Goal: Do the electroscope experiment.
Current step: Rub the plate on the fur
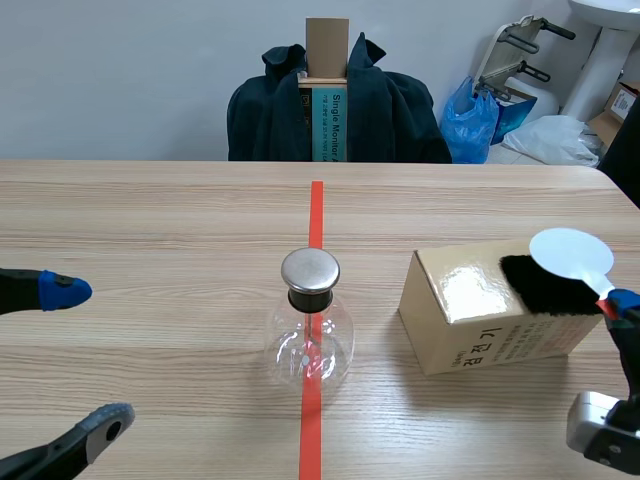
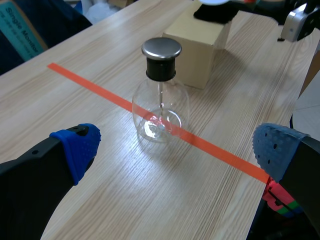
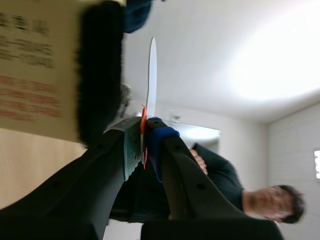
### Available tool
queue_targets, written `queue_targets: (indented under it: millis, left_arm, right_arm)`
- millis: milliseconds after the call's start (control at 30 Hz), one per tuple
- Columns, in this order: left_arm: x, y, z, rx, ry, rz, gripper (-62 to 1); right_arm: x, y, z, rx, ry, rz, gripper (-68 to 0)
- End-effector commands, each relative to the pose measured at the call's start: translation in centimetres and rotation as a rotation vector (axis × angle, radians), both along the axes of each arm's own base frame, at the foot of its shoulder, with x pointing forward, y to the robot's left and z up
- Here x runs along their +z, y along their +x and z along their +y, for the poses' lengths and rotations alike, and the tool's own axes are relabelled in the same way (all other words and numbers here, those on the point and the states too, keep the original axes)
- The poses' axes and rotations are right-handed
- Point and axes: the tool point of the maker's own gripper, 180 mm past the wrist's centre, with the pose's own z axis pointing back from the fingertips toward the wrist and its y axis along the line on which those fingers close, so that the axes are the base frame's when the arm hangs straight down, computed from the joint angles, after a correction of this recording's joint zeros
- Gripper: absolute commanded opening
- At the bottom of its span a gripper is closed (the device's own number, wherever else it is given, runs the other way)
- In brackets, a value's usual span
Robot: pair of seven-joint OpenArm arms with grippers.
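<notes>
The electroscope (image 1: 310,322), a clear glass flask with a round metal cap, stands on the red tape line mid-table; in the left wrist view the electroscope (image 2: 160,100) is ahead of my open left gripper (image 2: 175,147). In the scene view the left gripper (image 1: 85,358) waits at the left, well clear of the flask. To the right, a black fur pad (image 1: 545,285) lies on a cardboard box (image 1: 480,320). My right gripper (image 1: 615,305) is shut on the red handle of a white disc paddle (image 1: 570,252). The right wrist view shows the paddle (image 3: 151,75) edge-on beside the fur pad (image 3: 100,70), in the right gripper (image 3: 143,140).
A chair draped with a dark jacket (image 1: 390,110) and holding a tall carton (image 1: 326,90) stands behind the table's far edge. Blue bags (image 1: 475,120) and clutter sit at the back right. A person in dark clothes (image 3: 220,175) appears in the right wrist view.
</notes>
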Motion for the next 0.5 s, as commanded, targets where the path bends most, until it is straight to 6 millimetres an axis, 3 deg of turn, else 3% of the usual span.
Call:
queue_targets:
  millis: [0,233,467]
  left_arm:
    - [0.5,0.0,-0.4,0.011,-0.032,-0.009,1.4]
    - [-0.1,0.1,-0.4,0.046,-0.029,-0.001,1.4]
    - [-0.6,0.5,-0.2,0.057,-0.008,0.004,1.4]
  right_arm:
    - [3.0,0.9,-0.9,-0.019,-0.03,-0.102,-66.9]
    - [9.4,2.1,-1.5,-0.046,-0.048,-0.291,-66.9]
    - [19.2,2.4,-0.6,-0.028,-0.033,-0.563,-66.9]
